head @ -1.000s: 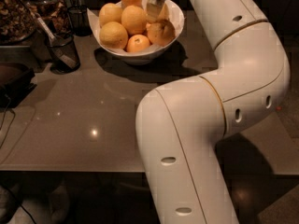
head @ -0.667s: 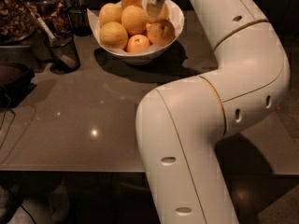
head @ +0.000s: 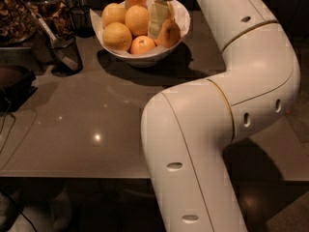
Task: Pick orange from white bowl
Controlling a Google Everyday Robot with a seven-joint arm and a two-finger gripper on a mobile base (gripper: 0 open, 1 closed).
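The white robot arm (head: 217, 129) fills the lower right over the grey table (head: 87, 124). At top centre, the white bowl (head: 145, 58) holds the orange (head: 171, 33), right of the gripper (head: 156, 28); its grasp cannot be told.

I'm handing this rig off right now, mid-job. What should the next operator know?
Gripper: down inside the white bowl, right of center and beside the orange. I cannot tell from this view whether it has a grasp.
Orange: in the bowl's right side among the other fruits, not lifted.
Bowl: on the table, toward its far side.
Done: the reach into the bowl.
Left: make sure of a grasp, then lift the orange clear of the bowl.
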